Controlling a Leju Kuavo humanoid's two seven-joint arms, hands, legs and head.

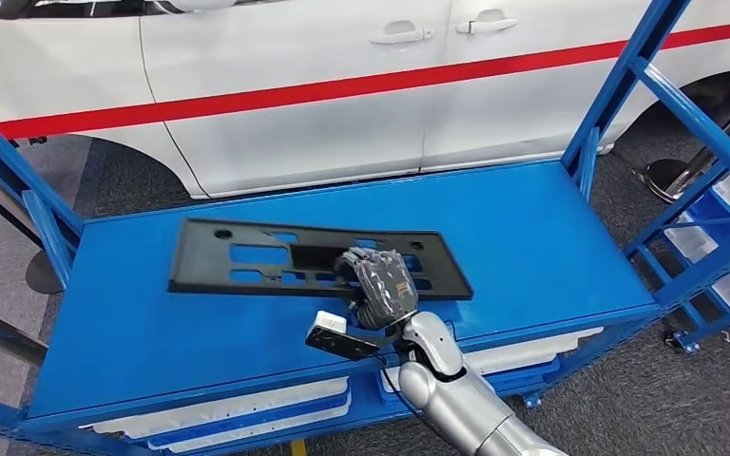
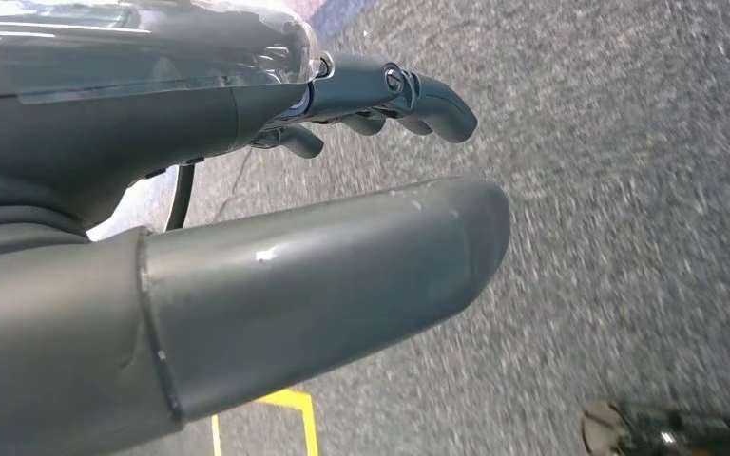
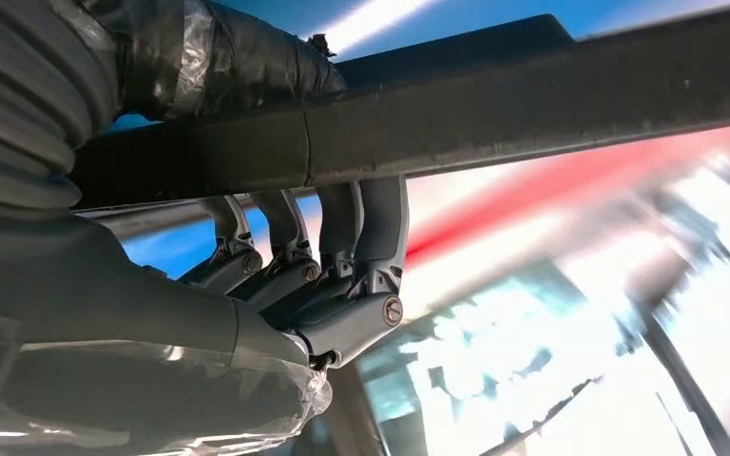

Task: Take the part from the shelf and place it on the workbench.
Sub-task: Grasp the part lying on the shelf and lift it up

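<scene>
Right hand (image 1: pixel 377 285) covers near middle edge of black panel (image 1: pixel 247 256). Car (image 1: pixel 342 85) cut off by head view's top edge. Background in right wrist view blurred.

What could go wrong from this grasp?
1. The right hand holds the long black part at its near edge, right of its middle, so the free left end could sag or swing.
2. The fingers hook one thin edge; the part might slip.
3. The part could catch the blue shelf uprights.
</scene>
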